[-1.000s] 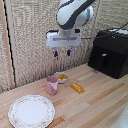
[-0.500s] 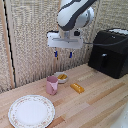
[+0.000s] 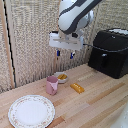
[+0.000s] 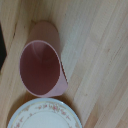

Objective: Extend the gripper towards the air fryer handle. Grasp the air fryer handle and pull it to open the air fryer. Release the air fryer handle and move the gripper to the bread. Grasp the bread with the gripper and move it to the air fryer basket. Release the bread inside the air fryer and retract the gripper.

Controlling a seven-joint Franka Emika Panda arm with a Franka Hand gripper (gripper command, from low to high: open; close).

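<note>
The black air fryer (image 3: pixel 111 52) stands at the exterior view's right, with its basket (image 3: pixel 102 62) pushed in and the front panel flush. The air fryer handle (image 3: pixel 104 60) juts from that panel. My gripper (image 3: pixel 65 53) hangs above the table to the left of the air fryer, well apart from the handle. It is open, its blue tips spread with nothing between them. The bread (image 3: pixel 77 88), a small golden-brown stick, lies on the wood below and slightly right of the gripper. The wrist view does not show the fingers.
A pink mug (image 3: pixel 52 85) (image 4: pixel 44 62) stands under the gripper, left of the bread. Behind it is a small white bowl (image 3: pixel 62 77) with yellow food. A patterned plate (image 3: pixel 31 111) (image 4: pixel 45 114) lies at the front left. A woven screen backs the table.
The gripper has drifted slightly toward the exterior view's right and stays open. The objects on the table have not moved.
</note>
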